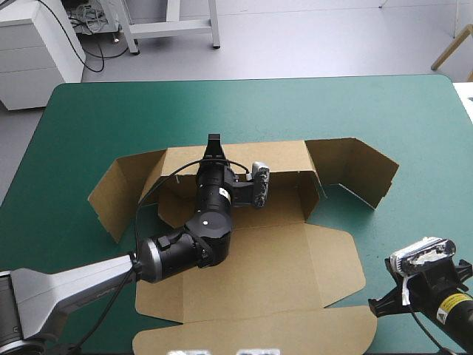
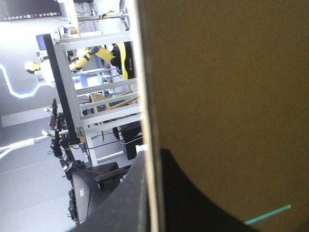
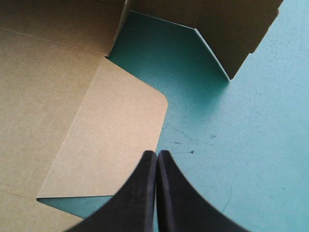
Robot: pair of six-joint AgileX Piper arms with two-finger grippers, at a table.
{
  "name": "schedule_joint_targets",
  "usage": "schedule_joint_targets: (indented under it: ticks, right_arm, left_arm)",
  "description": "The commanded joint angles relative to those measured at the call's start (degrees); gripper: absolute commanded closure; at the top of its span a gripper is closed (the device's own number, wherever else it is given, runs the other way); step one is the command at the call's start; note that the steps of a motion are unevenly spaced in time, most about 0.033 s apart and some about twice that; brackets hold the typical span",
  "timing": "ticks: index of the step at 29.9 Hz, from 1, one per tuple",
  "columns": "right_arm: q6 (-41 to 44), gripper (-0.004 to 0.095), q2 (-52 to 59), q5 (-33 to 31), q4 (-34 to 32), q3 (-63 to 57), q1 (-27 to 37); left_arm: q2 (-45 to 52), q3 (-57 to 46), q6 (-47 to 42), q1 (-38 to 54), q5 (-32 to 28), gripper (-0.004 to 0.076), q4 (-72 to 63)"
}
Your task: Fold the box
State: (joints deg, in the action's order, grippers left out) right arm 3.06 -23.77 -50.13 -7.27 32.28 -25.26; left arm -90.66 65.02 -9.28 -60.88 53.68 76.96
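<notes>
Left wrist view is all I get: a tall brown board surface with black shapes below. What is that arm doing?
Observer: The left gripper is shut on the raised back wall of the brown cardboard box.
Operator: Where's the other arm?
Observer: The right gripper is shut and empty, over the teal-green table cover beside a rounded flap.
Operator: Is the lid up?
Observer: No, the lid panel lies flat toward the table's near edge.

Table point(image 1: 244, 111) with a teal-green cover point(image 3: 260, 145).
The cover lies smooth and flat out to the table's rounded far corners. On its right half, a few fine dark scuffs point(image 3: 191, 152) and faint scratches mark the surface.
</notes>
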Motion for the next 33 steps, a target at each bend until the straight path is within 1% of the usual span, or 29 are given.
schedule_joint_targets:
  ticks: [1,6,8,9,10,11,12,14,16,17,18,23,25,27,31,33]
  right_arm:
    - [0.08,0.0927,-0.39,2.98,-0.61,1.54,0.36]
    - [1.44,0.092,-0.63,3.08,-0.61,1.54,0.36]
    - [1.44,0.0873,-0.63,2.95,-0.61,1.54,0.36]
    - [1.44,0.082,-0.63,2.82,-0.61,1.54,0.36]
    - [1.44,0.0747,-0.63,2.82,-0.46,1.54,0.36]
    - [1.87,0.0651,-0.63,2.96,-0.1,1.54,0.36]
    - [2.04,0.0537,-0.63,3.03,0.31,1.54,0.36]
    - [2.15,0.0276,-0.63,3.15,0.93,1.54,0.36]
    - [3.13,0.0084,-0.63,3.15,0.77,1.54,0.36]
    - [3.29,0.0014,-0.63,3.65,0.47,1.54,0.36]
    - [3.43,-0.0022,-0.63,4.22,0.35,1.54,0.36]
    - [6.5,-0.0015,-1.28,9.0,0.27,4.05,0.36]
    - [9.43,-0.001,-3.66,9.92,-0.81,6.36,0.36]
    - [10.15,-0.001,-7.28,9.92,-2.1,9.66,0.36]
    - [11.32,-0.001,-17.84,9.92,-6.77,17.39,0.36]
    - [12.24,-0.001,-23.74,8.74,-9.54,21.93,0.36]
  left_arm:
    - [1.8,-0.58,-2.83,-0.89,-1.93,0.0734,1.4]
    - [1.8,-0.58,-2.91,-0.89,-1.82,0.0734,1.54]
    - [1.8,-0.58,-3.46,-0.89,-2.15,0.0734,1.54]
    - [1.8,-0.58,-3.8,-0.89,-2.29,0.0734,1.82]
    - [1.8,-0.58,-3.8,-0.89,-2.29,0.0734,1.95]
    - [1.8,-0.58,-3.8,-0.89,-2.53,0.0734,1.95]
    - [1.8,-0.58,-3.8,-0.89,-2.79,0.0734,1.95]
    - [1.8,-0.58,-3.8,-0.89,-3.1,0.0734,1.95]
    - [1.8,-0.58,-3.8,-0.89,-3.13,0.0734,1.95]
    - [1.8,-0.58,-3.8,-0.89,-3.22,0.0734,1.95]
    - [1.8,-0.58,-3.8,-0.89,-3.22,0.0734,1.95]
    - [1.8,-0.58,-3.8,-0.89,-3.22,0.0734,2.22]
    - [1.8,-0.58,-3.8,-0.89,-3.27,0.0734,2.36]
    - [1.8,-0.58,-3.8,-0.89,-3.37,0.0734,2.58]
    - [1.8,-0.58,-3.8,-0.89,-3.49,0.0734,3.26]
    - [1.8,-0.58,-3.8,-0.89,-3.49,0.0734,3.26]
